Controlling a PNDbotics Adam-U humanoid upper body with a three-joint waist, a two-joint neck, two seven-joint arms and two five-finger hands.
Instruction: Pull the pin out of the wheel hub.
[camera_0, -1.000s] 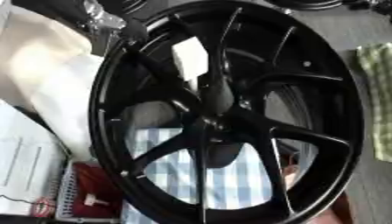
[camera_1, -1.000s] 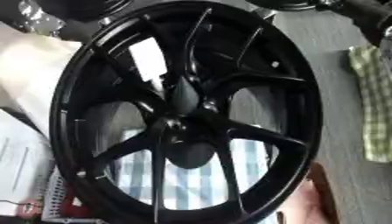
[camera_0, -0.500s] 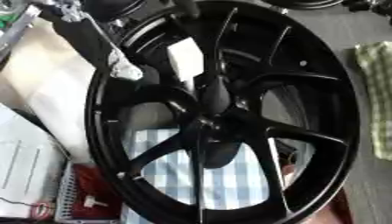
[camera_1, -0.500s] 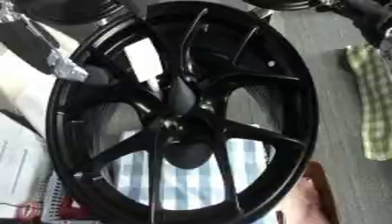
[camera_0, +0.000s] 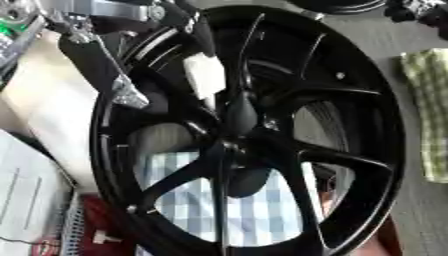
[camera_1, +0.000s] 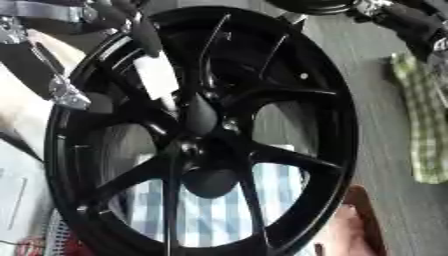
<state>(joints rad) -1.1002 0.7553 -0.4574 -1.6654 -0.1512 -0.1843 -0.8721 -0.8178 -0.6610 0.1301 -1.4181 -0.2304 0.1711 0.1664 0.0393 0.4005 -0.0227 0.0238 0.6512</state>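
Moved: left hand (camera_0: 118, 75) now reaches further down over the wheel (camera_0: 350, 165) rim.
Fingers: straight, gripping nothing.
Pin: indistinguishable.

Both head-mounted eyes look steeply down, very close, at the glossy black spoked wheel rim (camera_0: 245, 130) (nearly filling each view); the right eye sits slightly offset.

Big black wheel (camera_0: 254, 135) fills the shot, left robot hand (camera_0: 105, 60) reaching onto its upper-left rim, blue checked cloth (camera_0: 254, 210) visible through the spokes.
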